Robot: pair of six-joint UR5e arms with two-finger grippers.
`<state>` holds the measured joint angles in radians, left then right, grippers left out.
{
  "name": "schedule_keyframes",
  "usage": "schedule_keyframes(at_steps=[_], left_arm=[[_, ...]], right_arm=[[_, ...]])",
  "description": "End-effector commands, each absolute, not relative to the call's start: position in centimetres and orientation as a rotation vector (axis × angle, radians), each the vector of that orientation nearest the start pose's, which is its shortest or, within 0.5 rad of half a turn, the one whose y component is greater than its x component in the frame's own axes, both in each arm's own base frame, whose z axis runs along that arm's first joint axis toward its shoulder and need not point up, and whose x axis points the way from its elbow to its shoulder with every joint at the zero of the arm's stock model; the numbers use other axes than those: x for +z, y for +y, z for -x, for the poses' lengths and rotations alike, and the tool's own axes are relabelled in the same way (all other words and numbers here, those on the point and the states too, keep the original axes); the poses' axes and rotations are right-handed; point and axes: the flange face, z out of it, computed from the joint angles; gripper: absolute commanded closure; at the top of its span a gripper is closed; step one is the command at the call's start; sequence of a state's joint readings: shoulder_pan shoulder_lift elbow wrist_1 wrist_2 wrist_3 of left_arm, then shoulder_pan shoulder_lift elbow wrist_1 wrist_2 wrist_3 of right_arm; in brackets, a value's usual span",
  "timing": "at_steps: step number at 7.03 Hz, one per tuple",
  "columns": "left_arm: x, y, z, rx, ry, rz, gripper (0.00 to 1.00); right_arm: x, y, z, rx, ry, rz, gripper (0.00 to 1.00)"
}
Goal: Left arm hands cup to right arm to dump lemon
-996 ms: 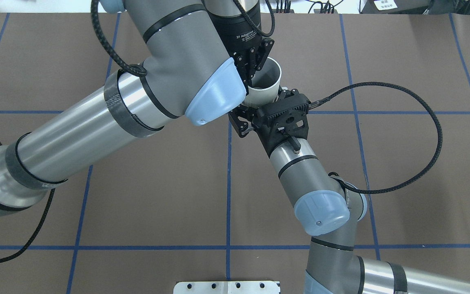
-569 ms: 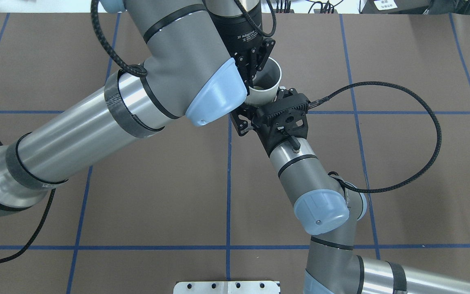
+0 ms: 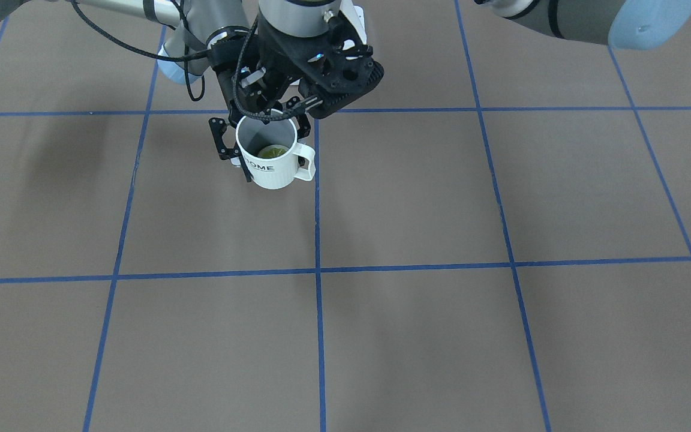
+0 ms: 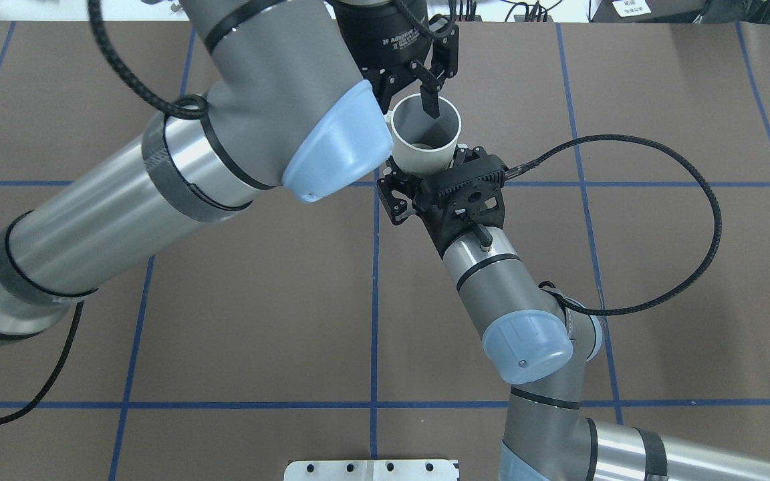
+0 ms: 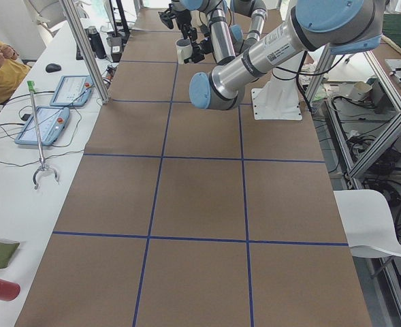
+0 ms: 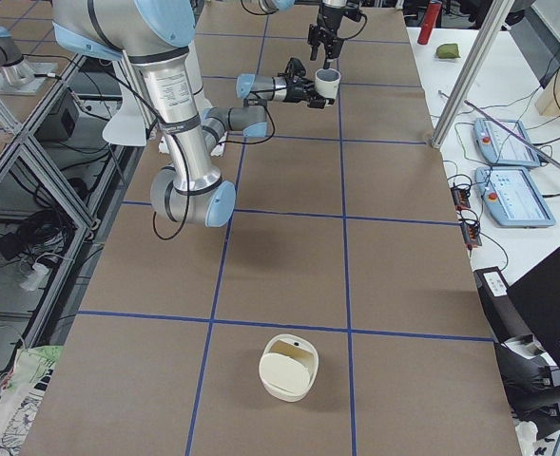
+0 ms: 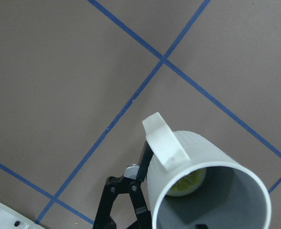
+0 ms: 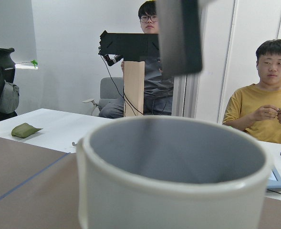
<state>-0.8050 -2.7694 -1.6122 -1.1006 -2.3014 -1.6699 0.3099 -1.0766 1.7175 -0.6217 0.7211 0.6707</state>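
The white cup [image 3: 273,171] with black lettering hangs upright above the brown table, handle toward the robot's left. The yellow-green lemon [image 3: 272,151] lies at its bottom and also shows in the left wrist view [image 7: 187,183]. My right gripper [image 4: 425,172] is shut on the cup [image 4: 425,143], its fingers on either side of the lower wall. My left gripper [image 4: 408,92] hangs open just above the mouth, one finger [image 4: 430,100] over the opening, not touching the rim. The right wrist view shows the cup's rim [image 8: 173,157] close up, with that finger [image 8: 178,38] above it.
A cream lidded container [image 6: 289,366] stands on the table near the robot's right end. A white mounting plate [image 4: 371,467] sits at the near edge. Operators sit beyond the far edge [image 8: 269,100], with pendants [image 6: 512,195], a red can [image 6: 430,21] and a green cloth [image 6: 448,50].
My left gripper has let go of the cup's rim, opened its fingers and risen a little. The cup stays where it was, held by my right gripper.
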Motion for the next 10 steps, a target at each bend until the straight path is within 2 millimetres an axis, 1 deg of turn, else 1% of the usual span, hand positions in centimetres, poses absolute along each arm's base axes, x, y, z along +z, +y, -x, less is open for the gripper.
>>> schedule_keyframes(at_steps=[1,2,3,4,5,6,7,8,9,10], left_arm=[[-8.1,-53.3,-33.8,-0.586,1.011,0.356,0.0],[-8.0,-54.2,-32.6,-0.608,1.015,0.342,0.0],[-7.0,-54.9,-32.8,-0.62,1.0,0.34,0.0],[-5.2,-55.5,-33.2,-0.598,0.997,0.328,0.0],[-4.4,-55.8,-33.3,-0.601,0.994,0.328,0.0],[-4.3,-56.0,-33.1,-0.604,0.995,0.324,0.0],[-4.0,-56.1,-33.4,-0.601,0.994,0.325,0.0],[-3.3,-56.2,-33.5,-0.602,0.994,0.326,0.0],[-2.5,-56.2,-33.8,-0.613,0.983,0.338,0.0],[-2.5,-56.1,-33.7,-0.617,0.984,0.342,0.0]], right_arm=[[20.9,-37.5,48.8,0.199,-0.834,-1.345,0.83],[21.6,-37.7,48.2,0.202,-0.826,-1.344,0.86],[25.0,-37.7,46.1,0.196,-0.776,-1.335,0.86],[28.7,-38.6,41.8,0.202,-0.707,-1.334,0.86],[32.2,-38.9,37.8,0.254,-0.731,-1.345,0.88],[35.8,-39.2,34.5,0.285,-0.747,-1.332,0.89],[40.0,-39.7,30.2,0.381,-0.78,-1.287,0.89],[43.7,-40.8,24.4,0.382,-0.816,-1.218,0.89],[47.4,-41.5,18.6,0.38,-0.78,-1.144,0.87],[49.0,-41.9,14.9,0.42,-0.787,-1.09,0.84]])
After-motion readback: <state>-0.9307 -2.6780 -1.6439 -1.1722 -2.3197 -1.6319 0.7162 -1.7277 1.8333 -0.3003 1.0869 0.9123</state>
